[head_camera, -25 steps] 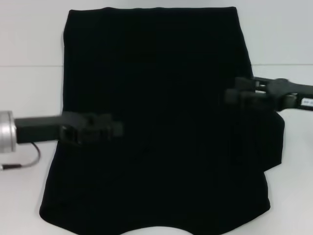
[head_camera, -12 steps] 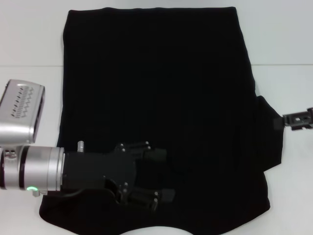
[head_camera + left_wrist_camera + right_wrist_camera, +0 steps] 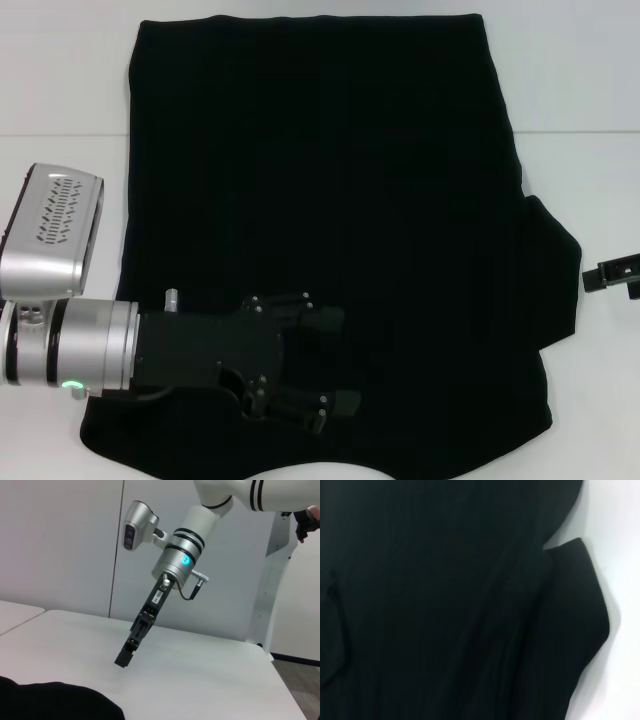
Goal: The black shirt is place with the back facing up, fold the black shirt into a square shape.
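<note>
One garment: the black shirt (image 3: 320, 230) lies flat on the white table (image 3: 60, 90), plain side up, spread ahead of and beneath the left claw.
Left claw: the left claw (image 3: 335, 362) hangs over the shirt's near left part, its two fingers (image 3: 325, 318) spread apart with nothing between them; the silver wrist behind it extends out past the shirt's left edge.
Right claw: the right claw (image 3: 612, 276) shows only as a dark tip over bare table, just off the shirt's right sleeve; whether it is open or closed cannot be told.
Right sleeve: the sleeve (image 3: 553, 285) juts from the shirt's right edge, between the shirt body and the right claw.
Left wrist view: the right claw (image 3: 123, 658) points down at the table, apart from the shirt's edge (image 3: 55, 702).
Right wrist view: black fabric (image 3: 445, 605) fills most of it, with a strip of table (image 3: 615, 555) beside the sleeve.
</note>
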`<state>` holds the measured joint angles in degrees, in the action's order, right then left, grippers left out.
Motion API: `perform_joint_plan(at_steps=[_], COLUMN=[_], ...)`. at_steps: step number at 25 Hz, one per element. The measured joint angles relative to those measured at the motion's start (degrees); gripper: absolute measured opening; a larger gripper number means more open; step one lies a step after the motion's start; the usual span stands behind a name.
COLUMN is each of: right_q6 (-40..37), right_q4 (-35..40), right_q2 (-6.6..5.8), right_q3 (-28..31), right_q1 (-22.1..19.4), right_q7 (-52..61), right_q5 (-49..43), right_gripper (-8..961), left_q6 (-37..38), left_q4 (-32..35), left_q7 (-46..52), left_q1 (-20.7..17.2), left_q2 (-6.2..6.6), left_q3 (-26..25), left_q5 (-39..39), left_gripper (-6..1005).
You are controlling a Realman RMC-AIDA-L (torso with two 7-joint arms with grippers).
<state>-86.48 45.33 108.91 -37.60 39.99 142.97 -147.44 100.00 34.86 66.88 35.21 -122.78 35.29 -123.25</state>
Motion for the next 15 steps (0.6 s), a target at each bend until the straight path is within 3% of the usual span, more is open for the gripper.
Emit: perform_joint_plan(at_steps=[6,15], right_q6=[4.25,9.31], right_q4=[-3.4,-7.74], right_q2=[0.86,0.95], right_q3=[-1.71,-4.51], right_q1=[2.13,3.65], right_q7=[0.38,0.83], right_q5=[-0.55,-0.61], right_gripper=[790,779], left_q6=[-0.75,-2.47], left_q4=[0.13,0.02], left_q7=[-0.08,0.24], left_q1=[0.03,0.35], left_q2=[0.16,0.17], left_q3=[0.26,0.31], left_q5=[0.08,0.31], left_gripper=[948,949])
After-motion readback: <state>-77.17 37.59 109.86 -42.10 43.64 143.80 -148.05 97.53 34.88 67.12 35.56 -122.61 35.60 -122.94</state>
